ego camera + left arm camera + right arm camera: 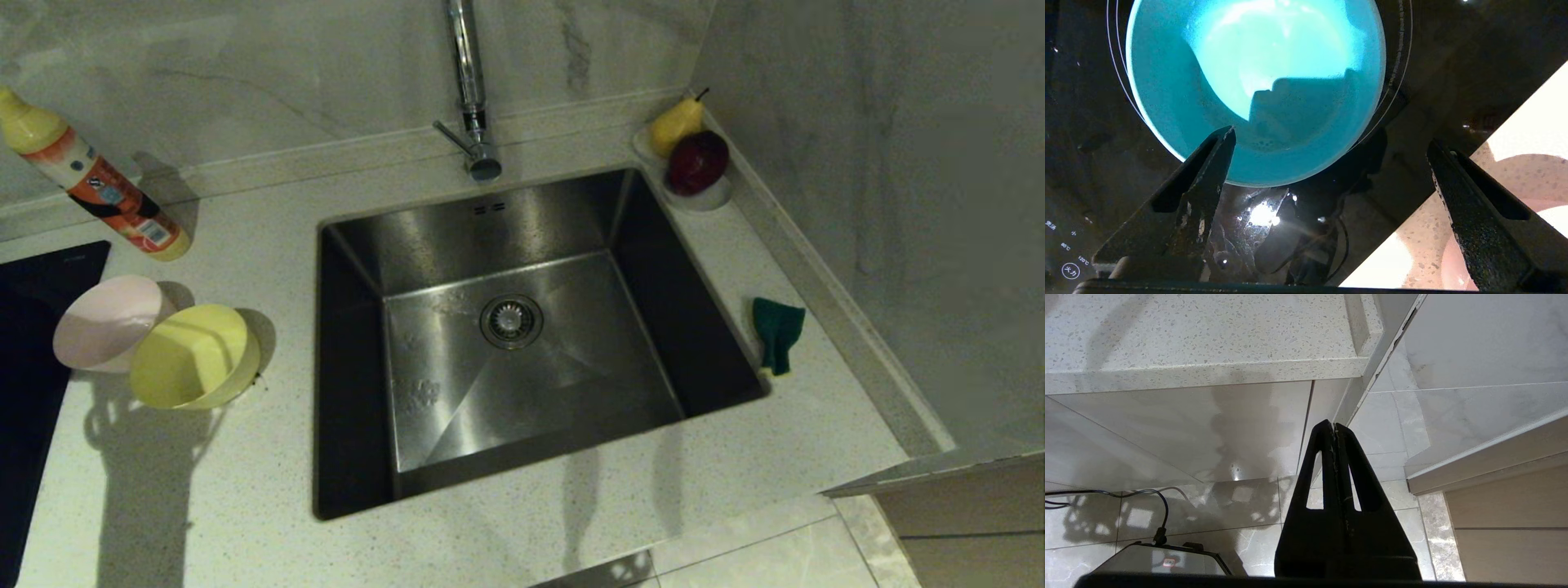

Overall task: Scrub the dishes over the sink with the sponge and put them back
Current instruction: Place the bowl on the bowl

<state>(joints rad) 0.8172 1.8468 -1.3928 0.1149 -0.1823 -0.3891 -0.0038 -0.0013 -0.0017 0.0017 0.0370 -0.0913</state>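
So the light blue bowl point(1257, 81) is sitting upright on the black glass cooktop point(1094, 122), inside one of the ring markings, and we only catch it in the left wrist view. Our left end effector point(1331, 143) hangs right above the near edge of it with its fingers point(1208, 171) spread wide, nothing gripped. One finger overlaps the bowl's rim in that view; we can't tell if it actually touches.

The other two bowls are on the counter point(245, 490) left of the sink point(506, 327), next to the cooktop edge. The pale pink bowl point(106, 322) and the yellow bowl point(196, 355) are both upright so we see inside them, and they touch, the yellow one overlapping the pink one a bit.

The sponge point(775, 331) lies on the counter strip right of the sink, green scouring side up, with a sliver of yellow showing at its near end. The basin has the round drain strainer point(511, 320) in the middle and the chrome tap point(469, 90) behind it.

Our right end effector point(1336, 428) is parked down below the counter edge, facing the floor tiles, fingers pressed together on nothing.

Further out: a dish soap bottle point(90, 175) standing at the back left, and a small white dish point(702, 196) in the back right corner holding a pear point(676, 124) and a dark red apple point(698, 162).
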